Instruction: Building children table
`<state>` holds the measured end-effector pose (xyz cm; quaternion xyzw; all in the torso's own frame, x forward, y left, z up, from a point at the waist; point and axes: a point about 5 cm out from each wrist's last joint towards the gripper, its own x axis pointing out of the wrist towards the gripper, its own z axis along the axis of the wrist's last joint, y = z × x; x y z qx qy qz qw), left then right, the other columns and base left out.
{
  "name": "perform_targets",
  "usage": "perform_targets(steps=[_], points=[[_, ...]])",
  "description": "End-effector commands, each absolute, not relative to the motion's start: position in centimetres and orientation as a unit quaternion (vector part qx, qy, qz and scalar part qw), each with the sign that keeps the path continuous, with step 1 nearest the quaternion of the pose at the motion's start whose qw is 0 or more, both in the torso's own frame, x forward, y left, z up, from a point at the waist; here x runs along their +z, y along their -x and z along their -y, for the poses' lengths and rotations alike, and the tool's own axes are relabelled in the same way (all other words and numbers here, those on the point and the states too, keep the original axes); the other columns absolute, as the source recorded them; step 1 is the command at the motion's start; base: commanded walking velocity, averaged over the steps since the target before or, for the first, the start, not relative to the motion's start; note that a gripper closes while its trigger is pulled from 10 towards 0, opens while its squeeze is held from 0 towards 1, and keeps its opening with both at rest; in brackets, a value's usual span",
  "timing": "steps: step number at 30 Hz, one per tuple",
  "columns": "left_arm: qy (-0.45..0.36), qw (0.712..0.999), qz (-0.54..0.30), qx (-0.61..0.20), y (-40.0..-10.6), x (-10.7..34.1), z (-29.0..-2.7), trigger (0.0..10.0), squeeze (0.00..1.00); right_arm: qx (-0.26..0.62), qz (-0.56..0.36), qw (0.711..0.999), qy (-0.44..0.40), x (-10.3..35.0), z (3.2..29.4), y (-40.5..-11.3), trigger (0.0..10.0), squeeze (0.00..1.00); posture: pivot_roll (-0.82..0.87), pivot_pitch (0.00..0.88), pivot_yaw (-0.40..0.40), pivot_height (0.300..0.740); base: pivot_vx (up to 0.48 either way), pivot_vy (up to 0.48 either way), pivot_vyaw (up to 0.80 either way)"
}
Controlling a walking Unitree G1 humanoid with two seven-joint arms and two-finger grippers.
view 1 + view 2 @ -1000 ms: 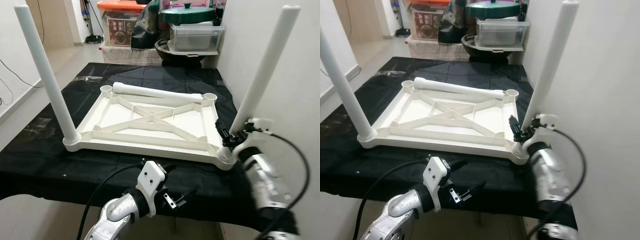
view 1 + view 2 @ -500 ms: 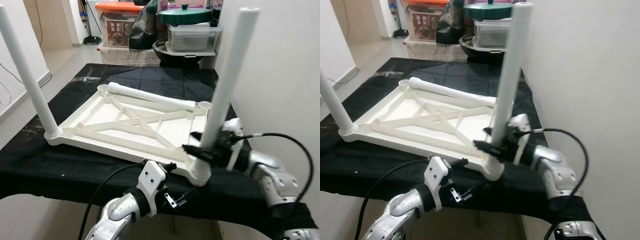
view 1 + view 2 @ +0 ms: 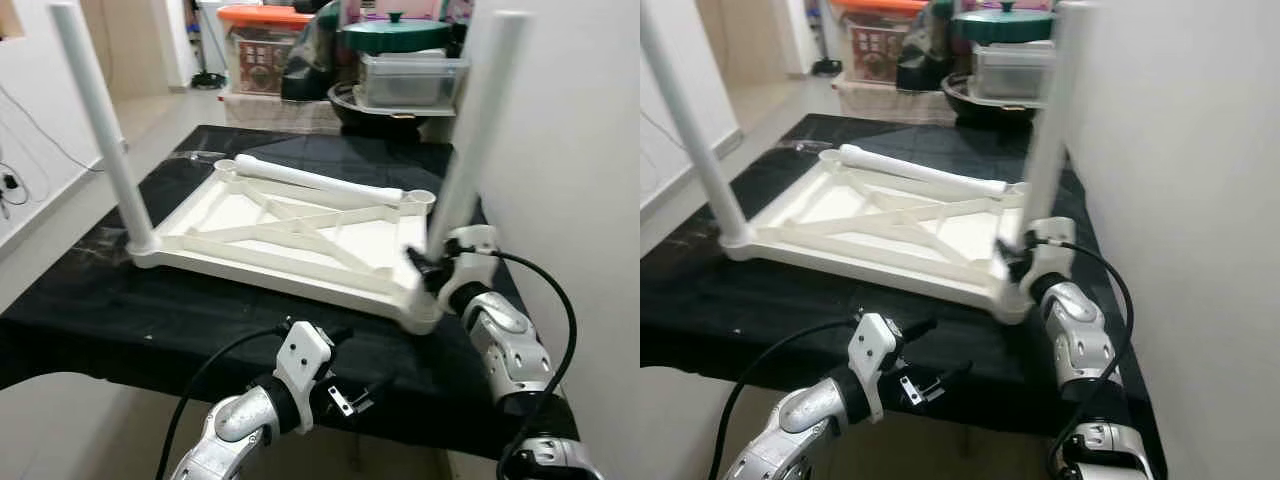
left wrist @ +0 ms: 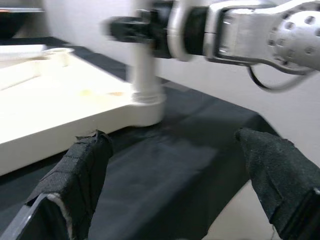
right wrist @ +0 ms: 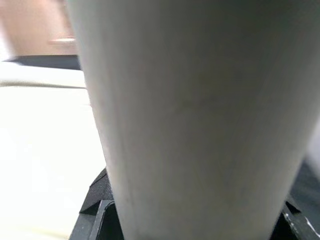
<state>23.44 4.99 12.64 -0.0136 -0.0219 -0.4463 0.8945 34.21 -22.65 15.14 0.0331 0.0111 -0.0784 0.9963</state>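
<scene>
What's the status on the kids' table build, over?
Right gripper shut on near-right leg at its base. Left gripper open, low at the near table edge. Tabletop upside down, two legs standing, one loose leg lying on it.

no legible text, box label (image 3: 261, 66) at back too blurry

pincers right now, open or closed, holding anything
Left pincer: open, holding nothing, low at the near edge of the black-covered table.
Right pincer: closed on the upright white table leg near its base.
</scene>
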Motion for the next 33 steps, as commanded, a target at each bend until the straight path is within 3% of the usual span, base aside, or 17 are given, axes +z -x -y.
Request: perform_targets(steps=[1, 2, 6, 7, 9, 10, 16, 17, 19, 21, 22, 23, 24, 26, 28, 29, 33], points=[[0.013, 0.893, 0.018, -0.449, -23.4, 12.4, -4.9, 10.0, 0.0, -0.134, -0.032, 0.99, -0.044, 14.3, 24.3, -33.5, 0.0, 0.0, 0.19, 0.0, -0.067, 0.74, 0.0, 0.0, 0.0], [0.013, 0.893, 0.018, -0.449, -23.4, 12.4, -4.9, 10.0, 0.0, -0.212, -0.034, 0.976, -0.044, 14.0, 25.0, -32.5, 0.0, 0.0, 0.19, 0.0, -0.067, 0.74, 0.0, 0.0, 0.0], [0.012, 0.893, 0.017, -0.449, -23.5, 12.4, -4.9, 10.0, 0.0, -0.3, -0.034, 0.95, -0.082, 13.1, 23.2, -30.8, 0.0, 0.0, 0.2, 0.0, -0.064, 0.74, 0.0, 0.0, 0.0], [0.011, 0.893, 0.017, -0.45, -23.5, 12.4, -5.0, 10.0, 0.0, -0.293, -0.027, 0.95, -0.101, 13.0, 22.0, -30.9, 10.0, 0.0, 0.2, 0.0, -0.064, 0.74, 0.0, 0.0, 0.0], [0.011, 0.893, 0.017, -0.45, -23.5, 12.4, -5.0, 10.0, 0.0, -0.293, -0.027, 0.95, -0.101, 13.0, 22.0, -30.9, 10.0, 0.0, 0.2, 0.0, -0.064, 0.74, 0.0, 0.0, 0.0], [0.011, 0.893, 0.017, -0.45, -23.5, 12.4, -5.0, 10.0, 0.0, -0.252, 0.0, 0.962, -0.104, 13.4, 20.7, -31.4, 10.0, 1.0, 0.2, 0.0, -0.064, 0.74, 0.0, 0.0, 0.0], [0.01, 0.893, 0.018, -0.45, -23.4, 12.4, -4.9, 10.0, 0.0, -0.193, 0.049, 0.977, -0.081, 13.9, 20.3, -32.2, 10.0, 1.0, 0.2, 0.0, -0.081, 0.74, 0.0, 0.0, 0.0], [0.01, 0.893, 0.019, -0.45, -23.4, 12.4, -4.9, 10.0, 0.0, -0.161, 0.063, 0.981, -0.092, 14.2, 20.5, -32.4, 10.0, 0.0, 0.2, 0.0, -0.081, 0.74, 0.0, 0.0, 0.0], [0.01, 0.892, 0.019, -0.451, -23.4, 12.4, -4.9, 10.0, 0.0, -0.108, 0.073, 0.985, -0.117, 14.6, 20.7, -32.5, 10.0, 0.0, 0.2, 0.0, -0.081, 0.74, 0.0, 0.0, 0.0], [0.01, 0.892, 0.019, -0.451, -23.4, 12.4, -4.9, 10.0, 0.0, -0.108, 0.073, 0.985, -0.117, 14.6, 20.7, -32.5, 10.0, 0.0, 0.2, 0.0, -0.081, 0.74, 0.0, 0.0, 0.0], [0.011, 0.892, 0.019, -0.451, -23.4, 12.3, -4.8, 10.0, 0.0, -0.009, 0.067, 0.988, -0.139, 15.0, 20.7, -32.5, 10.0, 0.0, 0.19, 0.0, -0.071, 0.74, 0.0, 0.0, 0.0], [0.011, 0.892, 0.019, -0.451, -23.4, 12.3, -4.8, 10.0, 0.0, -0.009, 0.067, 0.988, -0.139, 15.0, 20.7, -32.5, 10.0, 0.0, 0.19, 0.0, -0.071, 0.74, 0.0, 0.0, 0.0], [0.011, 0.891, 0.019, -0.453, -23.4, 12.3, -4.8, 10.0, 0.0, 0.143, 0.053, 0.977, -0.152, 15.7, 20.2, -31.7, 10.0, 0.0, 0.19, 0.0, -0.074, 0.74, 0.0, 0.0, 0.0], [0.012, 0.891, 0.02, -0.454, -23.5, 12.3, -4.7, 10.0, 0.0, 0.334, 0.018, 0.933, -0.135, 16.3, 19.2, -30.1, 10.0, 0.0, 0.2, 0.0, -0.076, 0.74, 0.0, 0.0, 0.0], [0.012, 0.891, 0.02, -0.454, -23.5, 12.3, -4.7, 10.0, 0.0, 0.334, 0.018, 0.933, -0.135, 16.3, 19.2, -30.1, 10.0, 0.0, 0.2, 0.0, -0.076, 0.74, 0.0, 0.0, 0.0], [0.012, 0.891, 0.02, -0.454, -23.5, 12.3, -4.7, 10.0, 0.0, 0.385, -0.004, 0.917, -0.106, 16.0, 18.8, -29.8, 10.0, 0.0, 0.2, 0.0, -0.076, 0.74, 0.0, 0.0, 0.0], [0.011, 0.891, 0.02, -0.454, -23.5, 12.3, -4.7, 10.0, 0.0, 0.437, -0.037, 0.897, -0.063, 15.5, 18.2, -30.1, 10.0, 0.0, 0.2, 0.0, -0.076, 0.74, 0.0, 0.0, 0.0]])
